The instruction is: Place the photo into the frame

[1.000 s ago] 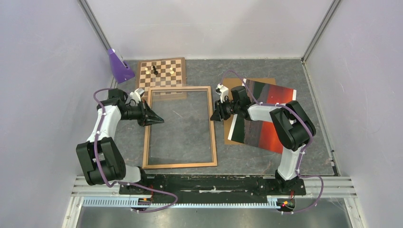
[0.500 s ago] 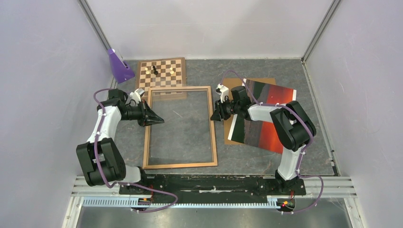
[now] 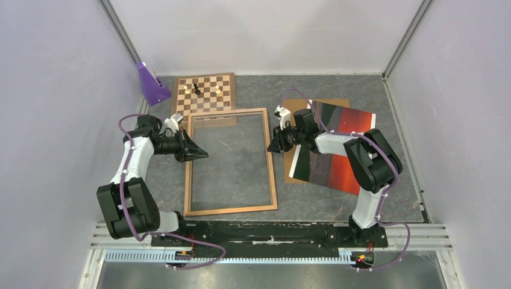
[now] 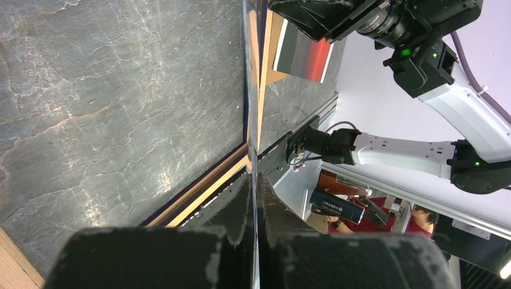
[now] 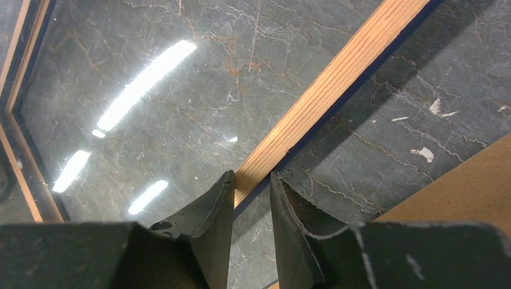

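The frame (image 3: 231, 209) lies wood side up at the table's centre, with a clear pane (image 4: 246, 90) in it. My left gripper (image 3: 205, 154) reaches in over the frame's left rail. In the left wrist view this gripper (image 4: 253, 174) is shut on the pane's thin edge. My right gripper (image 3: 270, 147) is at the right rail (image 5: 337, 78), and its narrowly parted jaws grip that wood strip in the right wrist view (image 5: 252, 177). The photo (image 3: 337, 168), a red-orange sunset over dark sea, lies face up to the right under my right arm, partly hidden by it.
A brown backing board (image 3: 325, 103) lies under the photo's far end. A chessboard (image 3: 205, 91) with a few pieces sits behind the frame, touching its far rail. A purple object (image 3: 150, 81) stands in the back left corner. Walls close in both sides.
The frame has shifted a little to the right, its near right corner swinging outward, with both grippers still on it. The photo has not moved.
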Controlling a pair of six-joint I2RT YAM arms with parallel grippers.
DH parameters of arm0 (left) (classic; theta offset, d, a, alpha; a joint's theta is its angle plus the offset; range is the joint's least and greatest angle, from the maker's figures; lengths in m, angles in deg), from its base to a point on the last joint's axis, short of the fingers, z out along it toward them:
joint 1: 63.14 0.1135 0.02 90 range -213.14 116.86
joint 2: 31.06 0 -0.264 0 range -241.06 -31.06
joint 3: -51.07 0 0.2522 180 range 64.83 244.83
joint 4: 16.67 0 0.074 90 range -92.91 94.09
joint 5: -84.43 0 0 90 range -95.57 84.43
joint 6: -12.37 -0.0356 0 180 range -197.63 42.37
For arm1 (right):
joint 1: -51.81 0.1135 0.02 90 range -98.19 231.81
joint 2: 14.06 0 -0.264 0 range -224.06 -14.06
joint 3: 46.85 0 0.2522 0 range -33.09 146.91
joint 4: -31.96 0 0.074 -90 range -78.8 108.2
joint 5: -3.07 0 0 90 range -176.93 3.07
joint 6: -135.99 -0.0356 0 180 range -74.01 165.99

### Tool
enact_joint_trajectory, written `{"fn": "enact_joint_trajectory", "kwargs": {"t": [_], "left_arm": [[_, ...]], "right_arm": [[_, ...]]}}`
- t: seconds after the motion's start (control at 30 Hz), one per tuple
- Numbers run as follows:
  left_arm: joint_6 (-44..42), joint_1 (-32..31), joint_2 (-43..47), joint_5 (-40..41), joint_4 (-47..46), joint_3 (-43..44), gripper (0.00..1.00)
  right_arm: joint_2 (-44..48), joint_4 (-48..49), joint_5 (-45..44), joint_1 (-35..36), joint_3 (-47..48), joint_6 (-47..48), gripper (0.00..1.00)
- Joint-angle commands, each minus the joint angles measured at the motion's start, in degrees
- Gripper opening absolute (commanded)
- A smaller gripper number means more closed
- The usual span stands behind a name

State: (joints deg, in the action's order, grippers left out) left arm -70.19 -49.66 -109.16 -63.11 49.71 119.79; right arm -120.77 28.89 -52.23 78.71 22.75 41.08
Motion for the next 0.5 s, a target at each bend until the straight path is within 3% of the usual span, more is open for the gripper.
{"fn": "enact_joint_trajectory", "kwargs": {"t": [0.0, 0.47], "left_arm": [[4.4, -0.3, 1.4, -2.2, -1.5, -2.4, 0.02], [5.1, -0.3, 1.8, -3.2, -4.1, -4.5, 0.02]], "right_arm": [[1.5, 2.8, 0.1, 1.1, -0.5, 0.9, 0.29], [1.8, 3.0, -0.2, 1.6, -0.6, 1.0, 0.29]]}}
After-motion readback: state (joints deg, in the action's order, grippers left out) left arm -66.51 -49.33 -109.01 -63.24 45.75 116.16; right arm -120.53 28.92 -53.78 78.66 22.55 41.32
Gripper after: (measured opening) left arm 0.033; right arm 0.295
